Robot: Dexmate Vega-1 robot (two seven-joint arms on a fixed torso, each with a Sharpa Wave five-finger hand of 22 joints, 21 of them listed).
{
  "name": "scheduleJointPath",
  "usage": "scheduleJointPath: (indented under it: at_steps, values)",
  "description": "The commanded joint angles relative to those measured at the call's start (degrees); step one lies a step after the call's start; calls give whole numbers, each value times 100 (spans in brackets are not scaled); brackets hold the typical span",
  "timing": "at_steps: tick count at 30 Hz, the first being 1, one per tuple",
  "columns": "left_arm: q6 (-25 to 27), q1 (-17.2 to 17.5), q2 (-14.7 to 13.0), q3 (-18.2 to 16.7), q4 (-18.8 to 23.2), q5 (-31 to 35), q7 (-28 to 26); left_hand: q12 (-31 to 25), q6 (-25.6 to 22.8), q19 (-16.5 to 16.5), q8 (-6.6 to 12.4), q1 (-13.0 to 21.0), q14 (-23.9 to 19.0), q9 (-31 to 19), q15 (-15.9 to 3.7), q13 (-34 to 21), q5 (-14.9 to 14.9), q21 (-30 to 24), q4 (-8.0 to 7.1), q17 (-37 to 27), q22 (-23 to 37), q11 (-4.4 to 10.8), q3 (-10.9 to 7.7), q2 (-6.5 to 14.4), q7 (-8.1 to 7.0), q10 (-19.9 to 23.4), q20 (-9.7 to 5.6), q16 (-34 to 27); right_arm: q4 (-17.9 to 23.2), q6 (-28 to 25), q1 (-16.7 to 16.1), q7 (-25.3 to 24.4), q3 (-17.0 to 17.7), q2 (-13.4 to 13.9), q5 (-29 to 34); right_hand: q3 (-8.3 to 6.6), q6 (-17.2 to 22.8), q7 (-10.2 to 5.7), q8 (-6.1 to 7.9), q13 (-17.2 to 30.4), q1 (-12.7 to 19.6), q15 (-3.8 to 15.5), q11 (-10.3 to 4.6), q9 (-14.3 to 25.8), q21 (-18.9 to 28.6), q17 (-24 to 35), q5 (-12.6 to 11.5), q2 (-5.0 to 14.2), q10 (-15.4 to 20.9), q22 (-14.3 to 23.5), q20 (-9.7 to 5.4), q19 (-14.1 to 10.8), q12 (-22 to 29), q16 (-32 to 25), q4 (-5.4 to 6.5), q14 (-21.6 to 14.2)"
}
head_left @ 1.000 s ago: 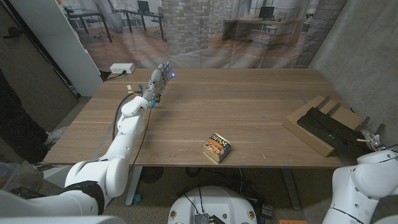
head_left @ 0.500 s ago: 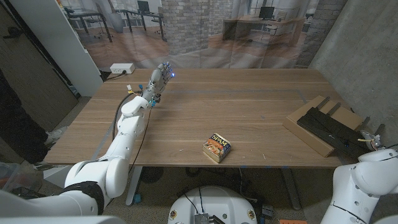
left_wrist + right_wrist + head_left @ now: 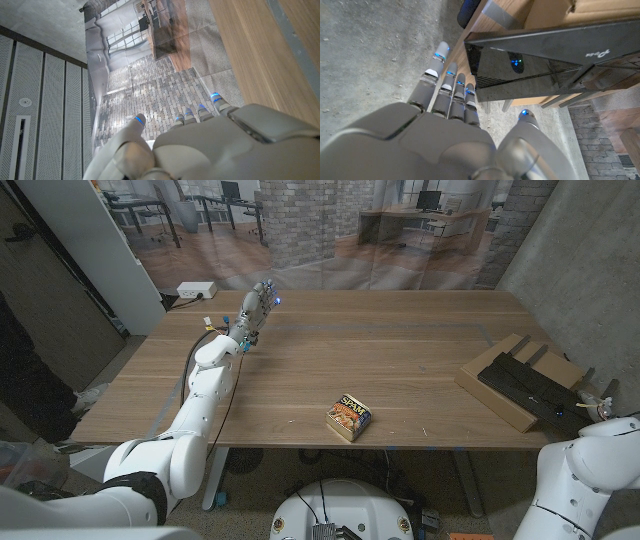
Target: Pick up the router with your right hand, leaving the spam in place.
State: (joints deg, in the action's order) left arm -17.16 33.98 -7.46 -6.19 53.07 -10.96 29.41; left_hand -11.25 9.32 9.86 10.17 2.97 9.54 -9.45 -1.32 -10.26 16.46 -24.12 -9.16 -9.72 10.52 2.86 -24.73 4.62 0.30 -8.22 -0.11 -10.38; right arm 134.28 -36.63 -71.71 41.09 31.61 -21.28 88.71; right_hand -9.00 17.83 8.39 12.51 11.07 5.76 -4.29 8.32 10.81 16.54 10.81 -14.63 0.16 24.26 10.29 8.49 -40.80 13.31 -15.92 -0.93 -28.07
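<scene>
i see my right hand [image 3: 455,135] close to the router [image 3: 545,62]. the fingers [image 3: 451,90] are straight and a little apart, and they reach up toward the end of the router. the thumb [image 3: 525,125] sticks out on the other side. nothing is in this hand. the fingers look just beside the router's end, but i cannot tell if they touch it.

the router is black, flat and shiny. it lies on a flat cardboard box [image 3: 500,385] at the table's right edge, in front of my right arm [image 3: 590,475]. in the head view the router [image 3: 530,390] is a long dark shape across the box.

the spam [image 3: 349,417] is a small can with a blue and yellow label. it sits near the front edge of the wooden table [image 3: 400,340], well apart from my right hand and off to its left. it is also well apart from the router.

my left hand [image 3: 256,305] is far away at the back of the table, at the end of my stretched out left arm. its fingers [image 3: 200,111] are straight and apart, and it holds nothing. a white power strip [image 3: 196,289] lies on the table past that hand.
</scene>
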Motion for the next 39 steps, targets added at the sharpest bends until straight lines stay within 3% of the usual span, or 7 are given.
scheduleJointPath:
  at_steps: [1, 12, 19, 28, 32, 36, 39]
  values:
    - [-14, 7, -2, 3, 1, -22, 15, -18, 8, 33, 12, -22, 538, -31, 28, -21, 37, 35, 4, -27, 18, -30, 33, 328, 25, 2, 39, -12, -62, -100, 149, 411, 225, 41, -147, 24, 57, 215, 30, 31, -62, 2, 16, 16, 56, 13, -31, -21, 78, 10, -5, -129, 18, -26, 8, -115]
    - [8, 4, 3, 2, -12, -21, 9, -16, 2, 26, 13, -20, 532, -31, 24, -21, 39, 46, 5, -26, 18, -33, 34, 328, 21, -2, 67, -13, -132, -417, 190, 246, 755, 7, -1602, -52, 154, 300, 1, 55, 208, 224, 92, 30, 208, 74, -97, 68, 354, 49, -78, -707, 35, -219, -130, -840]
    - [17, -15, 6, 6, -51, -1, 8, -16, -1, 30, 14, -19, 541, -31, 32, -20, 40, 58, 5, -26, 19, -33, 36, 329, 24, -3, 81, -8, -101, -483, 45, -190, 742, 43, -2185, -235, 352, 329, -1, 142, 676, 357, 167, 43, 325, 262, -133, 249, 810, 107, -287, -978, 260, -455, -382, -1402]
    - [40, -27, 9, -12, -79, 15, 4, -14, 1, 23, 12, -20, 545, -32, 32, -20, 41, 69, 3, -27, 20, -42, 39, 328, 27, -8, 77, -7, -61, -595, -124, -713, 446, 185, -2249, -382, 715, 303, -12, 443, 1375, 648, 55, 122, 761, 1104, -79, 457, 1412, 451, -432, -1282, 795, -1223, -734, -2204]
    - [35, -34, 13, -25, -100, 19, 5, -14, 2, 24, 12, -21, 549, -32, 34, -20, 42, 74, 3, -27, 20, -38, 41, 327, 25, -9, 75, -6, -61, -606, -152, -947, 378, 206, -2340, -389, 934, 246, -24, 753, 1932, 835, -54, 198, 1190, 2221, 23, 435, 1653, 860, -511, -1374, 1121, -2121, -855, -2380]
    - [21, -57, 17, -35, -147, 28, 13, -14, 1, 20, 12, -21, 546, -32, 32, -20, 43, 78, 2, -27, 20, -38, 42, 328, 29, -8, 74, -7, -53, -607, -153, -1153, 361, 205, -2514, -351, 1230, 147, -18, 1364, 2841, 1045, -214, 341, 1903, 4178, 95, 351, 1747, 1557, -634, -1400, 1697, -3570, -857, -2308]
    - [11, -80, 19, -41, -187, 39, 19, -13, 2, 17, 12, -22, 549, -32, 33, -20, 43, 81, 1, -27, 21, -43, 43, 328, 25, -10, 68, -6, -33, -538, -148, -1414, 398, 144, -2766, -472, 1398, 142, 8, 1626, 3459, 1258, -282, 394, 2196, 4656, 44, 452, 1849, 1687, -764, -1594, 2023, -3987, -928, -2414]
